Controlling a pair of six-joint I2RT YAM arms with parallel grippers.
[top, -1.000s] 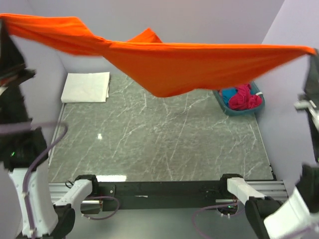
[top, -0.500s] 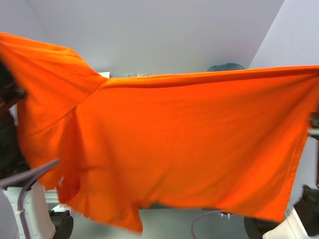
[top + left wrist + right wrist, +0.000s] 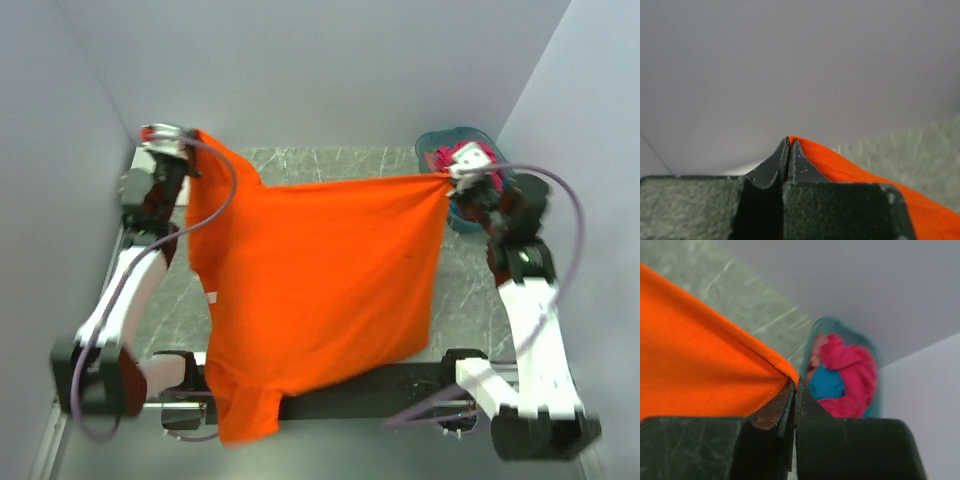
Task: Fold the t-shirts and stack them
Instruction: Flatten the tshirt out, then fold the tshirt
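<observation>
The orange t-shirt (image 3: 320, 280) is held spread in the air above the marble table (image 3: 330, 162), its upper edge stretched between the two arms and its lower part hung toward the arm bases. One top corner is pinched in the clenched left gripper (image 3: 789, 143), the other in the clenched right gripper (image 3: 795, 383) — just beside the teal basket (image 3: 840, 325). A magenta t-shirt (image 3: 855, 365) and a blue t-shirt (image 3: 826, 382) are seen bunched inside that basket.
</observation>
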